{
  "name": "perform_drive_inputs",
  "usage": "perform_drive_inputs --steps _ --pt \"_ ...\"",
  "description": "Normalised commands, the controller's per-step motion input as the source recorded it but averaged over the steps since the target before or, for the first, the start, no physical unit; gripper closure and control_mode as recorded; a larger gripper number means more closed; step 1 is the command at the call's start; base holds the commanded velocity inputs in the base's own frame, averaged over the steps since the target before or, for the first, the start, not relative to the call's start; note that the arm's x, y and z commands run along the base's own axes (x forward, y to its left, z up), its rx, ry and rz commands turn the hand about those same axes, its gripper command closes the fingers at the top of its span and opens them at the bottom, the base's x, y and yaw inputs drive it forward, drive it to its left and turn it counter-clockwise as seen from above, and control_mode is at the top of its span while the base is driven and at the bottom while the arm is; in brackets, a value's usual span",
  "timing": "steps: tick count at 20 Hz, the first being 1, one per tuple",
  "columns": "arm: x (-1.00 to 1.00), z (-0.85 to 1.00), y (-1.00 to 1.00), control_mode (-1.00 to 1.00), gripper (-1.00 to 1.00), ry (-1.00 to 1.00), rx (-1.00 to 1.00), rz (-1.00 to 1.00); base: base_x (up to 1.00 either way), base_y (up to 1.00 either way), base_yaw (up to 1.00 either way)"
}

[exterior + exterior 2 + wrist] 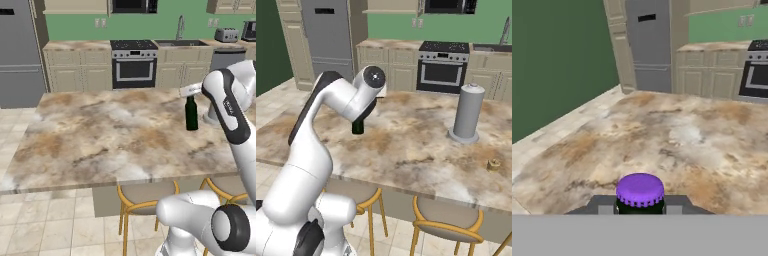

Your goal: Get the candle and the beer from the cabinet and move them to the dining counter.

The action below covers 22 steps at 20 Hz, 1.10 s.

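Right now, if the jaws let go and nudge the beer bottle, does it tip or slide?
Likely drops and tips: the beer bottle is tall and slim, held upright in the air above the smooth dining counter. Held near its purple cap, any push acts high. It looks like glass, so probably fragile.

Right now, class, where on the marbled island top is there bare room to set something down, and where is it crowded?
Bare: the marbled brown-and-cream stone island top, from its left edge to the dark green glass bottle. Crowded: the right side, with the bottle in the pincer, a tall grey cylinder and the small tan-gold stub.
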Motion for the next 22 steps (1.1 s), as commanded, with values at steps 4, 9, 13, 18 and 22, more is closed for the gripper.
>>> perform_drive_inputs --steps 4,9,13,18,22 --pt "0.02 -0.54 0.08 -1.0 1.0 -0.21 0.0 0.01 0.0 0.0 0.0" --pt "0.0 -0.38 -0.01 -1.0 1.0 -0.27 0.0 0.05 0.0 0.0 0.0" --pt "0.0 -0.31 -0.13 -1.0 1.0 -0.19 0.02 0.09 0.0 0.0 0.0" --pt "0.1 -0.08 -0.33 -1.0 1.0 -0.01 0.04 0.07 0.0 0.0 0.0" --pt "0.14 0.0 -0.22 -1.0 1.0 0.0 0.0 0.03 0.0 0.0 0.0"
